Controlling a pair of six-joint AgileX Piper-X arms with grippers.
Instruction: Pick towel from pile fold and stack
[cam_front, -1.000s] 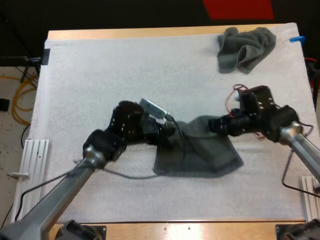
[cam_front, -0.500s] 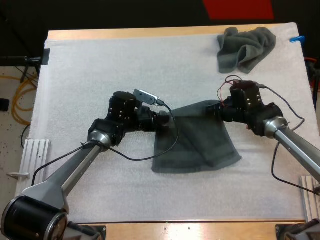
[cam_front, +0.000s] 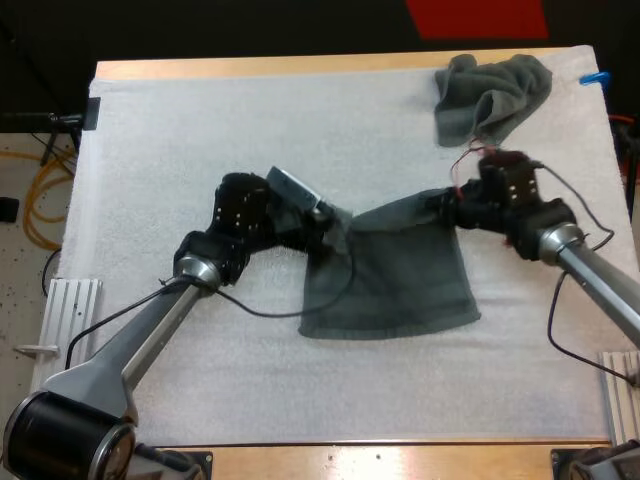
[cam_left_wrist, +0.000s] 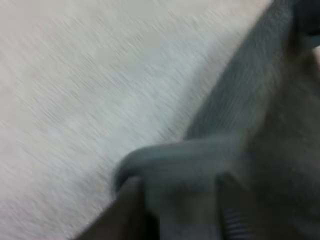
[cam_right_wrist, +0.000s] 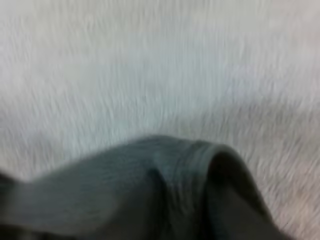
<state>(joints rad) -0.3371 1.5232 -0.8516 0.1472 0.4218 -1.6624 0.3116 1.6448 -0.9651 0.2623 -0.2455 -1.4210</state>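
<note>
The towel (cam_front: 395, 275) lies in the middle of the mat (cam_front: 180, 140), its far edge stretched left-to-right between the left hand (cam_front: 328, 228) and the right hand (cam_front: 450, 212), each pinching one corner. The loose edge lies nearer the robot, about equally near both arms.

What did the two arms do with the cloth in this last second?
The left gripper and right gripper carried the held edge of the spread towel toward the table's far side, drawing it out flatter. Both kept their grip. The crumpled towel at the far right stayed put.
</note>
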